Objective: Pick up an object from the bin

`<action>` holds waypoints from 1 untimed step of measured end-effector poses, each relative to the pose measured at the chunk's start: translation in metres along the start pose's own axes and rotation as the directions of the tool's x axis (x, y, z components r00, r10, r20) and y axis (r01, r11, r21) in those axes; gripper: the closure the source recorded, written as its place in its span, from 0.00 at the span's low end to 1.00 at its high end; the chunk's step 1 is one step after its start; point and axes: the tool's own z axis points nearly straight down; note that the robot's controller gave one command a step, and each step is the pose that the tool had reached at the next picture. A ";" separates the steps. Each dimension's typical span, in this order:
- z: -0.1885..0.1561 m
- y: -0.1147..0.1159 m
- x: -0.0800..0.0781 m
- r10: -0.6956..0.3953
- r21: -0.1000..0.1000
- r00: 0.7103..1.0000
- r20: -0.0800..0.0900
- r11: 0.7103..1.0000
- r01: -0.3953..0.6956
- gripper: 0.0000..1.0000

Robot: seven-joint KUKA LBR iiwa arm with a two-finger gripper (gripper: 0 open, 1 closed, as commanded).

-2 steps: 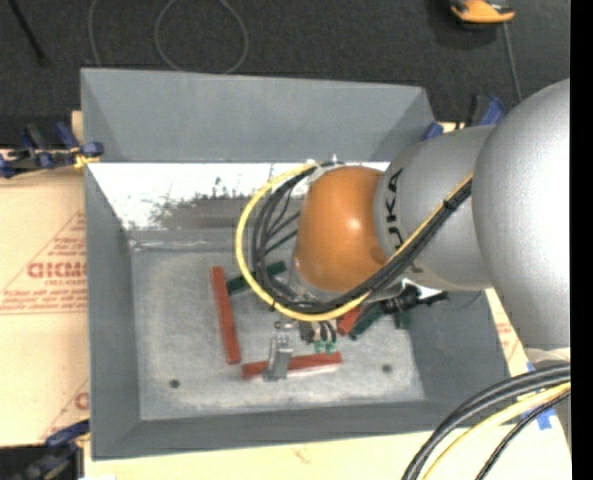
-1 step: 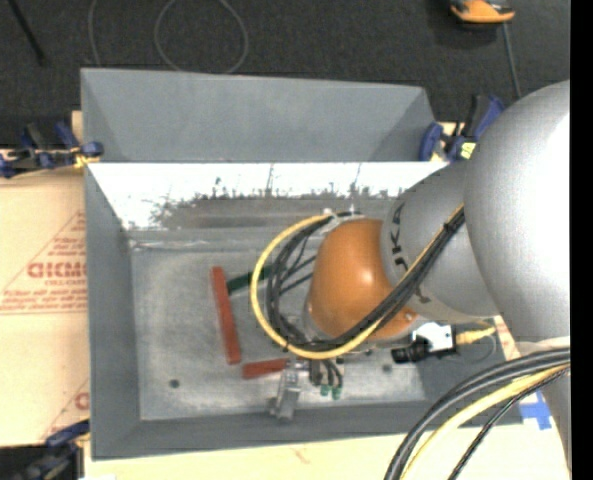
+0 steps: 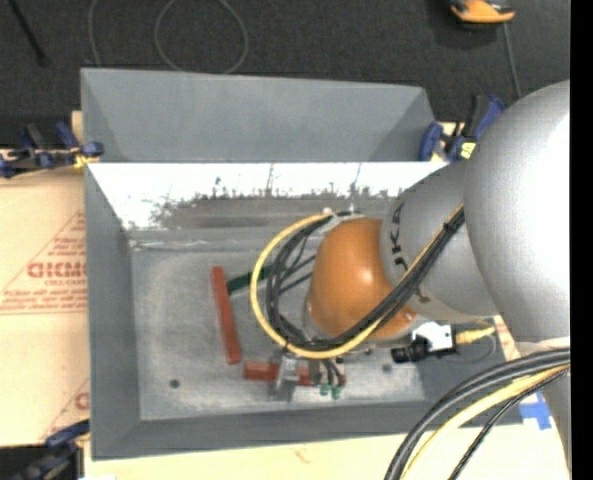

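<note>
Short red piece (image 3: 259, 372) just beside jaws

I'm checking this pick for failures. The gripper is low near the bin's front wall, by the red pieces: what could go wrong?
The gripper sits low beside a small red piece near the long red stick; it may nudge them rather than catch one. It is close to the bin's front wall and might scrape it. The yellow cable loop hangs nearby and could snag.
</note>
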 end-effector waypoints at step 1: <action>-0.138 0.007 -0.014 -0.037 -0.002 0.999 0.008 0.999 0.037 1.00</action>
